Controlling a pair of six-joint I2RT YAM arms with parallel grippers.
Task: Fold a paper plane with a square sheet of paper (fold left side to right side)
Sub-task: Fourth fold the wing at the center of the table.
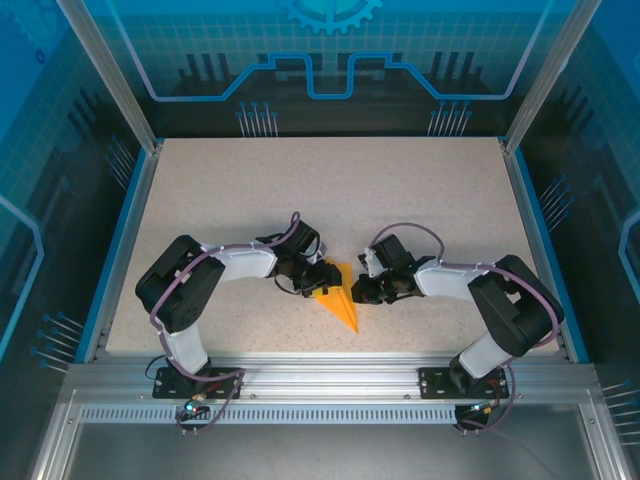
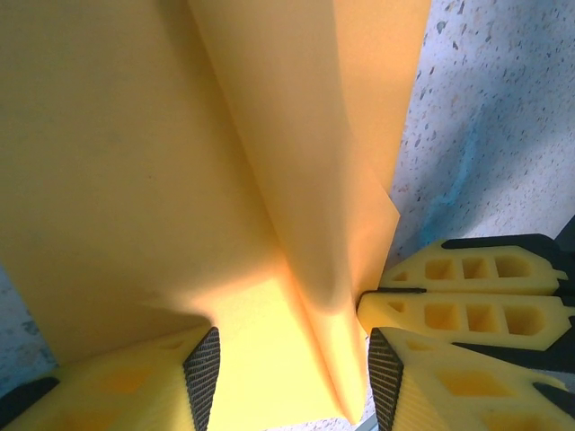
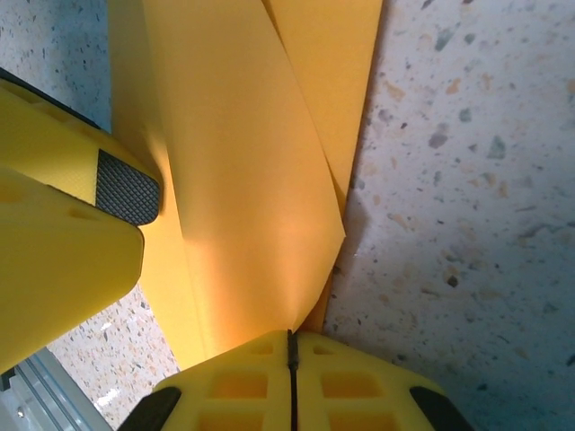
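so the orange paper (image 1: 340,303) is sitting near the front middle of the table (image 1: 300,190), already folded into a narrow pointy shape, w/ the tip pointing toward the arm bases and a bit to the right. both arms are reaching in from either side and meeting right over it

left gripper (image 1: 312,280) is coming at it from the left. in its wrist cam its jaws (image 2: 292,377) are standing roughly halfway apart, w/ the paper (image 2: 135,180) running between the two fingers and a raised flap standing up in the gap. tips are looking like they're down on the sheet, but it isn't clamping anything afaict

right gripper (image 1: 362,292) is coming in from the right, fully closed. in its own cam the fingers (image 3: 289,346) are pressing together w/ no gap, and the edge of the paper (image 3: 243,180) is going right into the seam, so it's pinching the fold there. same pinch is showing from the left cam (image 2: 364,296)

also the left gripper's left black pad (image 3: 126,187) is well inside the paper's left edge
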